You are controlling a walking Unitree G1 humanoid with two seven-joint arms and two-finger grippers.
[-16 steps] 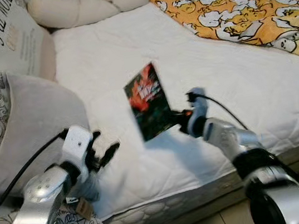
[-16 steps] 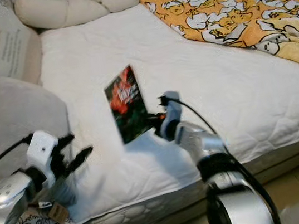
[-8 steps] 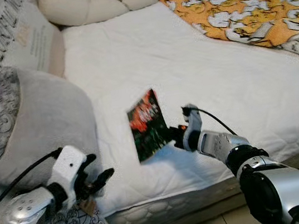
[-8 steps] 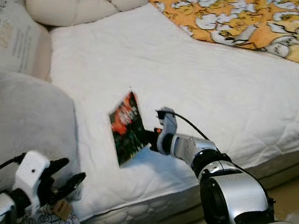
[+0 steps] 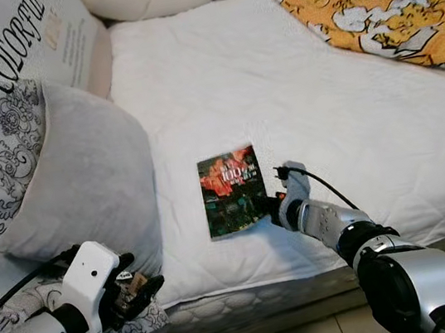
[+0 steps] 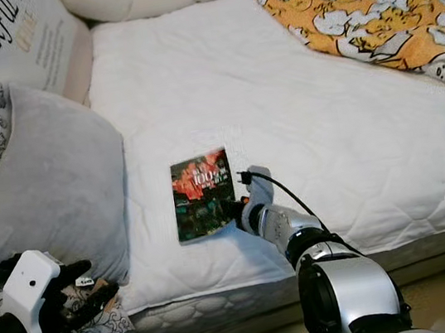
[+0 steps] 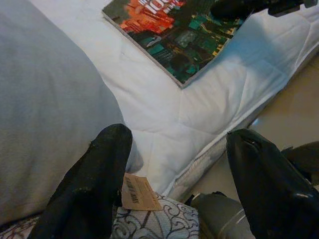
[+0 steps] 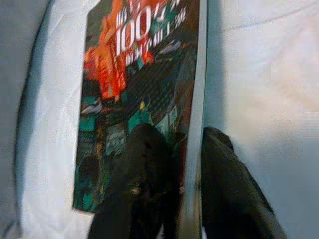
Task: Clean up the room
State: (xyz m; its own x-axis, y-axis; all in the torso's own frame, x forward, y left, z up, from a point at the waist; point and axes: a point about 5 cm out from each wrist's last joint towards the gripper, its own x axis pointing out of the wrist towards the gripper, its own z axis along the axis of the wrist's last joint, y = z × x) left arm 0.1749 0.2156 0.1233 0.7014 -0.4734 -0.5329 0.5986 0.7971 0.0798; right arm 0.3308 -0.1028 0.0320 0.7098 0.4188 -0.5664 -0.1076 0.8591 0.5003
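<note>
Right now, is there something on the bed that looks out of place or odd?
Yes: a book with a red and green cover lies on the white mattress near its front edge, beside the grey pillow. The right tool is clamped on its edge. The orange blanket lies rumpled at the far corner.

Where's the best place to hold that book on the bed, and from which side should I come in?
Grip the book at its near right corner, coming in from the foot-side edge of the mattress. It is tilted with that corner raised, so one finger can go over the cover and one under, as the right gripper is shut on it now. The grey pillow crowds its left side.
</note>
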